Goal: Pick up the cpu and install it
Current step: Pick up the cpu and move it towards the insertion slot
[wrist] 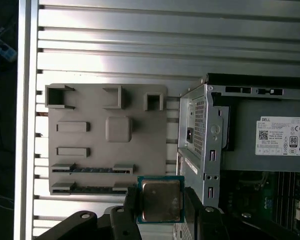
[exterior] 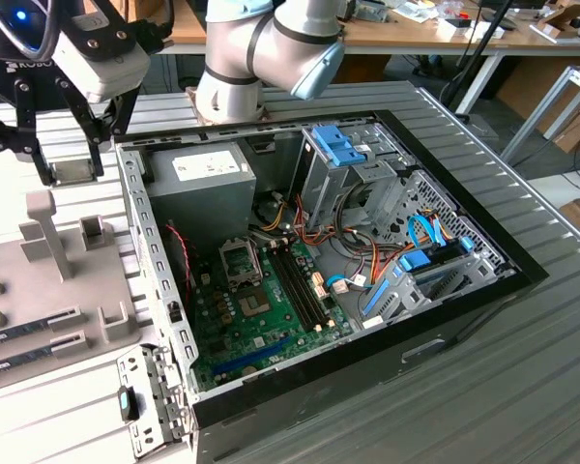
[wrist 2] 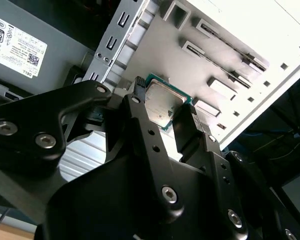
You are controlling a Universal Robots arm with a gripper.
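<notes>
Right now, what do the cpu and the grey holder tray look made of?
The cpu: dull silvery metal lid with a soft sheen, on a thin green rim, likely circuit-board laminate. The holder tray: matte, uniform grey with blocky pockets, probably plastic.

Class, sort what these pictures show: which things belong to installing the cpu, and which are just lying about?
Part of the job:
- cpu, held in the gripper
- motherboard in the open case

Lying about:
- memory sticks in the grey tray
- power supply
</notes>
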